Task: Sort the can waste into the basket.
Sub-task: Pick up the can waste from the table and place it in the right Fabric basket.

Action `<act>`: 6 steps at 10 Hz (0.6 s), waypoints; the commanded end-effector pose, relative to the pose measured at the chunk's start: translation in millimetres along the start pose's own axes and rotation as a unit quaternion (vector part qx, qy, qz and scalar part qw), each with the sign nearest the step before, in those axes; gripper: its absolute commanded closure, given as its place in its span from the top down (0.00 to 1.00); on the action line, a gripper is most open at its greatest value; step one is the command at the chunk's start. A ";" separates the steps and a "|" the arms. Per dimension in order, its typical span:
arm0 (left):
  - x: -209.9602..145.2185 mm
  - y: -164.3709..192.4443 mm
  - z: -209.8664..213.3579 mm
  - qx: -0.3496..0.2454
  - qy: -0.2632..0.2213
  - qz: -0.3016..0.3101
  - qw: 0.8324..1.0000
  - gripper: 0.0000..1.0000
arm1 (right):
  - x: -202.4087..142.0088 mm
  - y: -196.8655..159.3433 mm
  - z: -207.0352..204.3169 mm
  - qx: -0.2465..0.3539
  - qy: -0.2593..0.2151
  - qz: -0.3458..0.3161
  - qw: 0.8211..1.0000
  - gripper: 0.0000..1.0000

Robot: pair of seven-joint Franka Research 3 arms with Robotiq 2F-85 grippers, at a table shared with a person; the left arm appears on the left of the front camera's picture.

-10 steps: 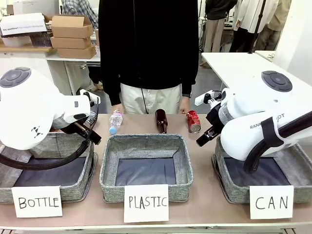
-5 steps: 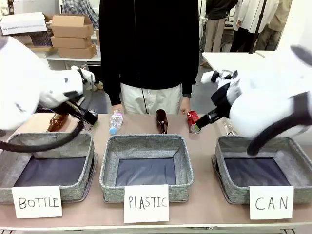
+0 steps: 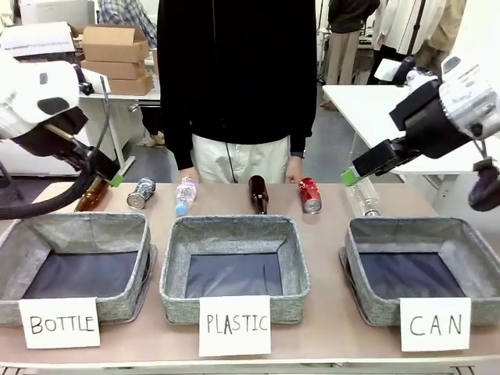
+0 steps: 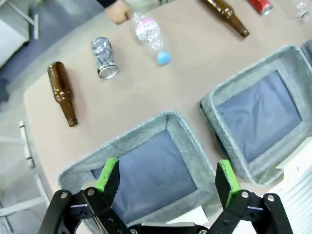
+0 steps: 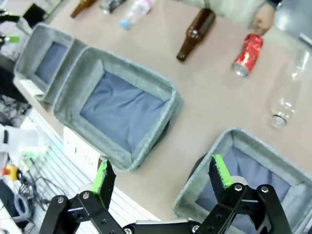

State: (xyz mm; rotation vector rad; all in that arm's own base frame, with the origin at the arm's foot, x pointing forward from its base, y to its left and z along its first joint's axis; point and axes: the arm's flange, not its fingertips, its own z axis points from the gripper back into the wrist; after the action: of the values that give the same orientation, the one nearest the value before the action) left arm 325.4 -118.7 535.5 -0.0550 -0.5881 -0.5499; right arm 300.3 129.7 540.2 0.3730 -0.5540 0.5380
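The red can (image 3: 310,194) lies on its side at the table's far edge, near the person's hand; the right wrist view shows the red can (image 5: 247,53) beyond the CAN basket (image 5: 229,141). A dark can (image 3: 141,192) lies far left, behind the BOTTLE basket; in the left wrist view the dark can (image 4: 104,57) is far ahead. The grey CAN basket (image 3: 406,226) stands front right with nothing in it. My left gripper (image 3: 116,180) hangs open high at the left, my left gripper (image 4: 166,178) holding nothing. My right gripper (image 3: 348,176) is open above the clear bottle, my right gripper (image 5: 163,178) holding nothing.
Baskets signed BOTTLE (image 3: 78,226) and PLASTIC (image 3: 234,228) stand left and middle. Along the far edge lie a brown bottle (image 3: 91,195), a small plastic bottle (image 3: 185,194), another brown bottle (image 3: 258,194) and a clear bottle (image 3: 364,197). A person stands at the far side.
Both arms have risen and swung outward, the left up-left, the right up-right. That uncovered the dark can, the left brown bottle and the clear bottle. Nothing on the table moved.
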 end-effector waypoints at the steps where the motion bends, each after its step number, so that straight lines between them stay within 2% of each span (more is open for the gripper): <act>1: -3.3 11.6 20.1 -0.122 -0.032 0.049 0.991 1.00 | 2.7 -9.0 -8.3 0.097 0.012 -0.091 0.991 1.00; 2: -10.7 36.4 24.8 -0.299 -0.067 0.091 0.948 1.00 | 1.9 -24.8 2.1 0.253 0.049 -0.207 0.944 1.00; 3: -23.9 69.8 18.4 -0.479 -0.105 0.172 0.854 1.00 | -3.4 -56.6 4.5 0.368 0.055 -0.319 0.872 1.00; 4: -33.6 84.8 2.3 -0.488 -0.113 0.252 0.828 1.00 | -12.9 -83.7 2.6 0.422 0.039 -0.380 0.822 1.00; 5: -43.6 93.4 -12.0 -0.504 -0.112 0.304 0.800 1.00 | -25.4 -103.8 4.0 0.457 0.003 -0.426 0.781 1.00; 6: -52.4 99.4 -21.0 -0.513 -0.112 0.332 0.784 1.00 | -36.0 -118.1 6.5 0.470 -0.040 -0.455 0.755 1.00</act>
State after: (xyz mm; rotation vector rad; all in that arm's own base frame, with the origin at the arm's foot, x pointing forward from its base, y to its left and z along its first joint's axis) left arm 344.0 -10.8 513.4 -1.0010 -0.5447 -0.3791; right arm 327.7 29.0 511.2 1.2022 -0.1835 0.2117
